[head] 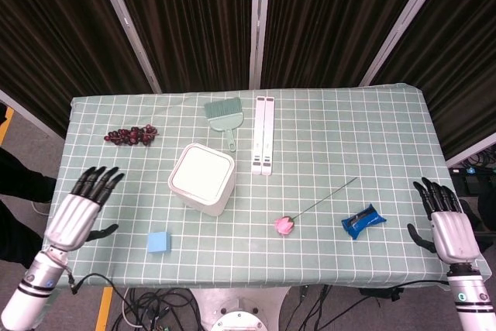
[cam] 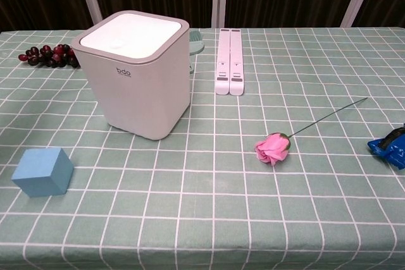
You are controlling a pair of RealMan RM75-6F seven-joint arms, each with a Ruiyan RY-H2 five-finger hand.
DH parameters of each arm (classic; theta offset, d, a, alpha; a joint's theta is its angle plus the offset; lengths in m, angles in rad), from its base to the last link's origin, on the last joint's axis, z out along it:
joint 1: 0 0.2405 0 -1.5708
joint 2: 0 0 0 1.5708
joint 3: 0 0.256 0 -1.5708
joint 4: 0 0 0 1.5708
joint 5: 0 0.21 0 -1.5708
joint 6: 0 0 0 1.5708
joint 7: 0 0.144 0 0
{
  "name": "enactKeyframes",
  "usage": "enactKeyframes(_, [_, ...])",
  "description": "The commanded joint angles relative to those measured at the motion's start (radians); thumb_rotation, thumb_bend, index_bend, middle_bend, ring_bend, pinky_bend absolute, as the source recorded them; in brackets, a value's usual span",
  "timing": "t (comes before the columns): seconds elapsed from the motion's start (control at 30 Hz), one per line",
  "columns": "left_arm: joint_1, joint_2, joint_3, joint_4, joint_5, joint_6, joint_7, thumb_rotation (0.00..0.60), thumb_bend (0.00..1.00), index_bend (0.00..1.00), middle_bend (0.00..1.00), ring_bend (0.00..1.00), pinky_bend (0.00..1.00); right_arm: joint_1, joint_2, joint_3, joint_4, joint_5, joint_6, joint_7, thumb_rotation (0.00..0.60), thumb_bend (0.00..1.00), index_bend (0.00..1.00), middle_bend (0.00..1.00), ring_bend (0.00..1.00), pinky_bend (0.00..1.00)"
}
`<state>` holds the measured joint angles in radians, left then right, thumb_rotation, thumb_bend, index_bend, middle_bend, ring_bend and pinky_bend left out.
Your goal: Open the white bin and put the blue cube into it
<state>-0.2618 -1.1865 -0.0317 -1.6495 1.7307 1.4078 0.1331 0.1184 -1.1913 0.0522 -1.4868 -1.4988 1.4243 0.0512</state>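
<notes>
The white bin (head: 202, 179) (cam: 137, 73) stands left of the table's centre with its lid down. The blue cube (head: 158, 242) (cam: 43, 171) lies on the cloth in front of it, toward the near-left. My left hand (head: 77, 208) hovers over the table's left edge, open, fingers spread, left of the cube and apart from it. My right hand (head: 445, 218) is open over the table's right edge, holding nothing. Neither hand shows in the chest view.
A bunch of dark grapes (head: 130, 136), a green brush (head: 225, 118) and a white folded stand (head: 263, 134) lie behind the bin. A pink rose (head: 285, 224) with a long stem and a blue packet (head: 363, 221) lie to the right.
</notes>
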Motion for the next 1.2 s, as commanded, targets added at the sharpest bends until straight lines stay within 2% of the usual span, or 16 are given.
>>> enactKeyframes(0.03, [-0.061, -0.018, 0.003, -0.047, 0.041, -0.072, 0.057, 0.6, 0.03, 0.04, 0.05, 0.0, 0.07, -0.001, 0.0, 0.003, 0.005, 0.004, 0.001, 0.005, 0.6, 0.26, 0.0, 0.0, 0.0, 0.0])
enactKeyframes(0.27, [-0.15, -0.092, -0.017, -0.055, 0.02, -0.192, 0.085, 0.6, 0.03, 0.04, 0.05, 0.0, 0.07, 0.0, -0.004, 0.004, 0.019, 0.011, -0.007, 0.018, 0.6, 0.26, 0.0, 0.0, 0.0, 0.0])
enactKeyframes(0.53, [-0.196, -0.143, -0.027, -0.033, -0.02, -0.247, 0.116, 0.6, 0.03, 0.04, 0.05, 0.0, 0.07, -0.003, -0.024, 0.014, 0.046, 0.015, 0.009, 0.031, 0.6, 0.26, 0.0, 0.0, 0.0, 0.0])
enactKeyframes(0.8, [-0.206, -0.148, -0.004, -0.03, -0.044, -0.266, 0.129, 0.6, 0.03, 0.04, 0.2, 0.0, 0.07, -0.005, -0.033, 0.015, 0.061, 0.016, 0.011, 0.04, 0.6, 0.26, 0.0, 0.0, 0.0, 0.0])
enactKeyframes(0.93, [-0.205, -0.143, 0.001, -0.033, -0.049, -0.257, 0.133, 0.6, 0.03, 0.04, 0.22, 0.0, 0.07, -0.003, -0.034, 0.015, 0.063, 0.015, 0.008, 0.04, 0.6, 0.26, 0.0, 0.0, 0.0, 0.0])
enactKeyframes(1.07, [-0.19, -0.135, -0.005, -0.043, -0.033, -0.194, 0.126, 0.6, 0.03, 0.04, 0.17, 0.0, 0.07, -0.002, -0.034, 0.016, 0.062, 0.014, 0.008, 0.04, 0.6, 0.26, 0.0, 0.0, 0.0, 0.0])
enactKeyframes(1.2, [-0.151, -0.119, -0.019, -0.051, -0.01, -0.08, 0.117, 0.6, 0.03, 0.04, 0.02, 0.0, 0.07, -0.002, -0.032, 0.016, 0.058, 0.013, 0.009, 0.038, 0.6, 0.26, 0.0, 0.0, 0.0, 0.0])
